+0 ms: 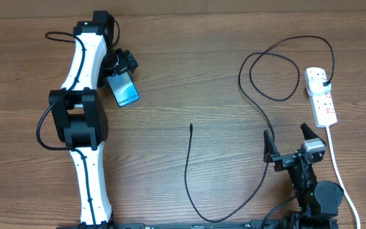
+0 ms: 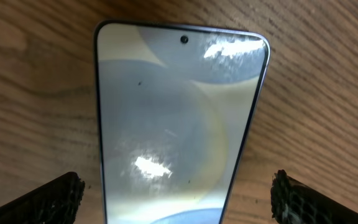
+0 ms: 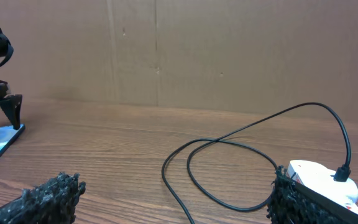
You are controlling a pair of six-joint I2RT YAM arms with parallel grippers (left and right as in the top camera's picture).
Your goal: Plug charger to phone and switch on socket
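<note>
From overhead, the phone lies on the wooden surface at upper left, its far end tucked under the left hand, so the fingers there are hard to make out. Its light-blue screen carries 1 line of small text that seems to read "Galaxy S24", barely legible. The charger lies with its connector tip free in the middle of the surface, well apart from the phone; the cable runs toward the near edge, climbs past the right hand, loops, and ends at a white plug seated in the far outlet of the socket at the right. Red marks show on the socket, but the switch positions cannot be told. Its white cord runs off the near edge. The right hand is spread with nothing between its 2 fingers. In the left wrist view, the phone fills the middle, its near end cut off by the frame, glare blotting the screen and no text readable; the 2 black fingertips stand spread at the lower corners, with bare wood between each and the phone's edges. In the right wrist view, the spread fingertips frame the cable loop; the right one hides part of the socket, and the phone is cropped at the far left.
</note>
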